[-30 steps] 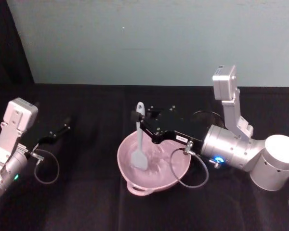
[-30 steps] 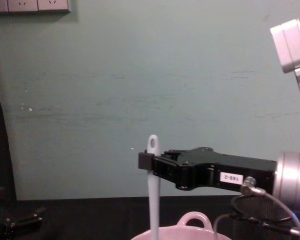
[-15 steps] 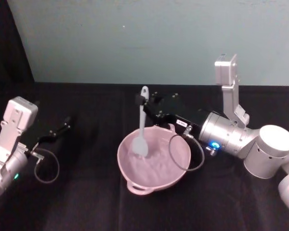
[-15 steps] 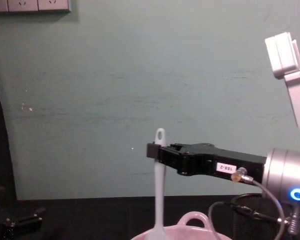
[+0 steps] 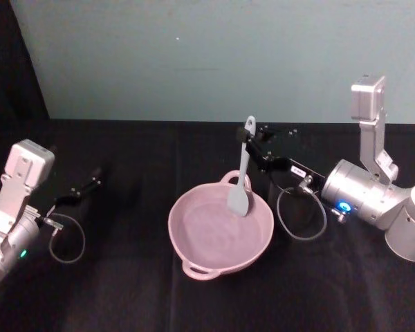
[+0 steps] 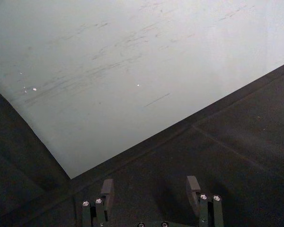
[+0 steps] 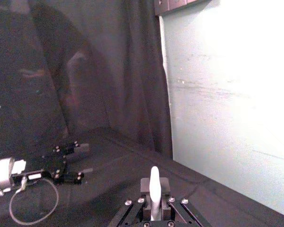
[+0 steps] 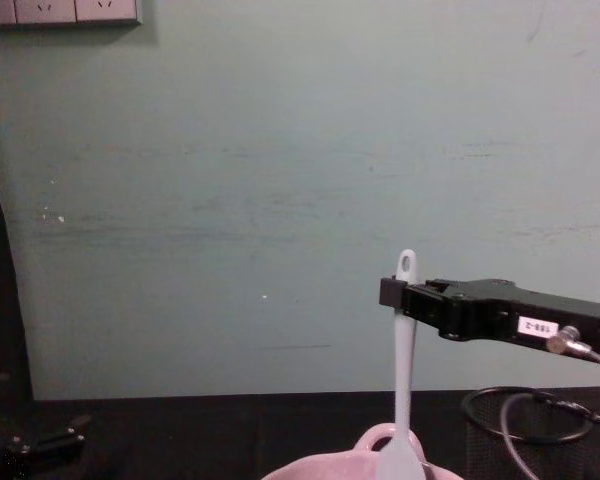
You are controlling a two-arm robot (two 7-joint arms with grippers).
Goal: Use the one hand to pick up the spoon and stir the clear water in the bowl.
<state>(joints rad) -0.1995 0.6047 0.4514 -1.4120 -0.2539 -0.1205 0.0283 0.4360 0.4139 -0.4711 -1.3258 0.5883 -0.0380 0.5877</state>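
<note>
Right gripper: the right gripper (image 5: 247, 142) reaches in from the right over the far side of the bowl, its silver wrist showing a blue light; in the chest view (image 8: 390, 292) it hangs level in front of the wall.
Right jaws: closed narrow on the spoon's handle, just below the oval hole at its top end.
Spoon: the white spoon (image 5: 241, 176) hangs upright from the jaws, handle up and broad blade down; the right wrist view shows its tip (image 7: 154, 182) standing up between the fingers.
Blade: inside the bowl's outline at its far right part in the head view; in the chest view the spoon (image 8: 404, 370) ends at about rim level, and whether it touches the water cannot be told.
Bowl: the pale pink bowl (image 5: 187, 207) sits at the middle of the black worktop (image 5: 124, 290), one looped handle toward the robot and one at the far rim beside the spoon.
Left gripper: the left gripper (image 5: 90, 185) rests low at the left of the worktop, well apart from the bowl.
Left jaws: spread wide with nothing between them, as the left wrist view (image 6: 151, 189) shows.
Backdrop: a pale green wall (image 5: 194, 55) rises behind the worktop.
</note>
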